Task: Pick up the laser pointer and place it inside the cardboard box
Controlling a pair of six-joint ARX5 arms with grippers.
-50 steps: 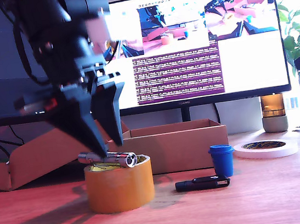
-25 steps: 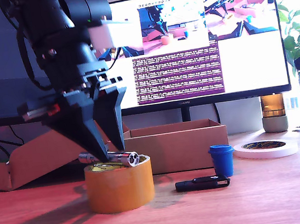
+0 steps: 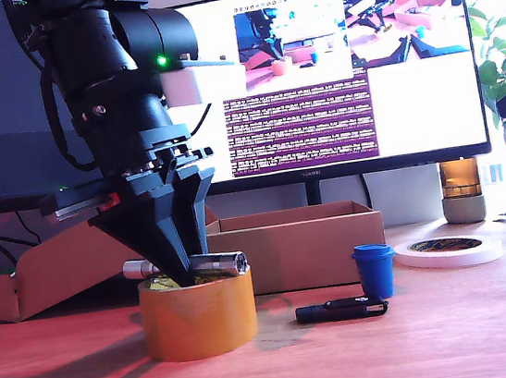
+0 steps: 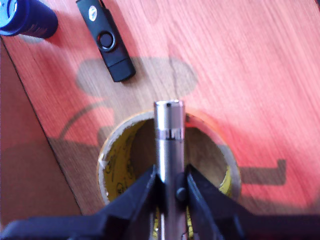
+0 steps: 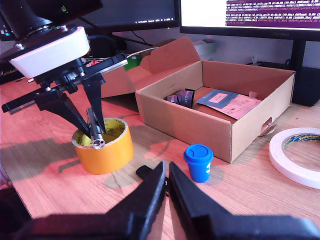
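The laser pointer (image 4: 169, 131), a short shiny silver cylinder, lies level over the hole of an orange-brown tape roll (image 4: 116, 170). My first gripper (image 4: 170, 176) is shut on its middle. In the exterior view this gripper (image 3: 188, 274) stands at the left, with the laser pointer (image 3: 222, 265) sticking out towards the cardboard box (image 3: 298, 248) just behind. The second wrist view shows the laser pointer (image 5: 96, 139) held just above the roll, beside the open cardboard box (image 5: 185, 122). My second gripper (image 5: 167, 171) hangs apart over the table, its jaws together with nothing between them.
A black USB-like stick (image 3: 342, 309) and a small blue cup (image 3: 374, 269) lie in front of the box. At the exterior view's right sits a white tape roll (image 3: 448, 250). Papers lie inside the box. A monitor (image 3: 330, 67) stands behind everything.
My first gripper's jaws, wide around the tilted pointer before, have closed on it. The pointer now sits level and slightly higher over the roll.
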